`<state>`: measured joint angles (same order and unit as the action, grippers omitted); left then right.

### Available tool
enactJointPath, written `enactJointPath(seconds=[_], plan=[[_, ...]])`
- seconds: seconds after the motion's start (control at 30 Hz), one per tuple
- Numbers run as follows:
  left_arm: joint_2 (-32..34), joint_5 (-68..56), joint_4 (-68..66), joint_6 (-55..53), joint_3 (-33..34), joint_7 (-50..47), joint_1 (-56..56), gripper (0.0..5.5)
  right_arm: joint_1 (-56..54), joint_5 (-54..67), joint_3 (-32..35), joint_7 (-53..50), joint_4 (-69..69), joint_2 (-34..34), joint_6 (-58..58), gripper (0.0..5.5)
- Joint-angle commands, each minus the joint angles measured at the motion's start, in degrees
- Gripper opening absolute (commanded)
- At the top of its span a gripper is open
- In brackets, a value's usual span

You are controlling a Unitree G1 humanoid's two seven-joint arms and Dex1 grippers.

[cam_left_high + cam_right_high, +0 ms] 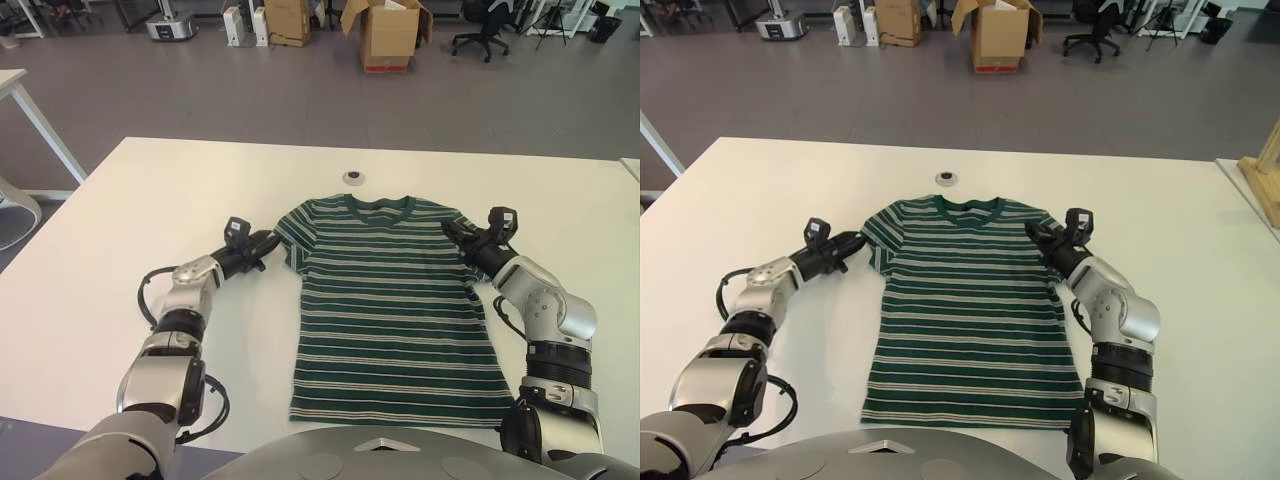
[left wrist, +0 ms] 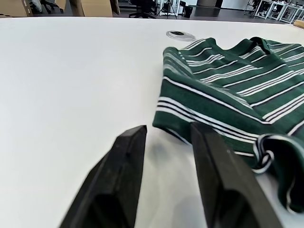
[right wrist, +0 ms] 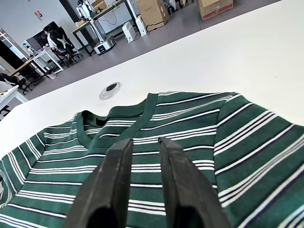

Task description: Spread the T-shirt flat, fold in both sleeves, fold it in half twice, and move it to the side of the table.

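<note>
A green T-shirt [image 1: 390,310] with white stripes lies face up on the white table [image 1: 150,200], collar toward the far edge and hem near me. My left gripper [image 1: 272,242] rests low on the table just outside the shirt's left sleeve [image 2: 204,107]. It is open, the sleeve's edge lying just beyond its fingertips [image 2: 135,135] and nothing between them. My right gripper [image 1: 447,228] sits over the right shoulder, near the sleeve. In the right wrist view its fingers [image 3: 118,156] stand almost together over the striped cloth, with only a thin slit between them.
A small round metal disc [image 1: 354,178] is set into the table just beyond the collar. Bare tabletop stretches to the left [image 1: 100,260] and right [image 1: 590,220] of the shirt. Cardboard boxes [image 1: 388,35] and chairs stand on the floor beyond the table.
</note>
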<state>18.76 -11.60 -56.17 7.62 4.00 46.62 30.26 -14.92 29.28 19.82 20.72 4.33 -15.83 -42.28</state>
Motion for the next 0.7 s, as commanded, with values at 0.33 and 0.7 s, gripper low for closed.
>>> enactJointPath(seconds=[0.33, 0.7], plan=[[-0.75, 1.76, -3.33, 3.42, 0.33, -0.95, 2.36, 0.03, 2.6, -1.09, -1.2, -0.75, 1.59, -0.36, 1.84, 1.01], [4.82, 0.75, 8.6, -2.99, 1.64, -0.49, 1.44, 0.03, 4.37, -0.6, -1.31, -2.14, 0.46, 0.26, 2.21, 1.01]])
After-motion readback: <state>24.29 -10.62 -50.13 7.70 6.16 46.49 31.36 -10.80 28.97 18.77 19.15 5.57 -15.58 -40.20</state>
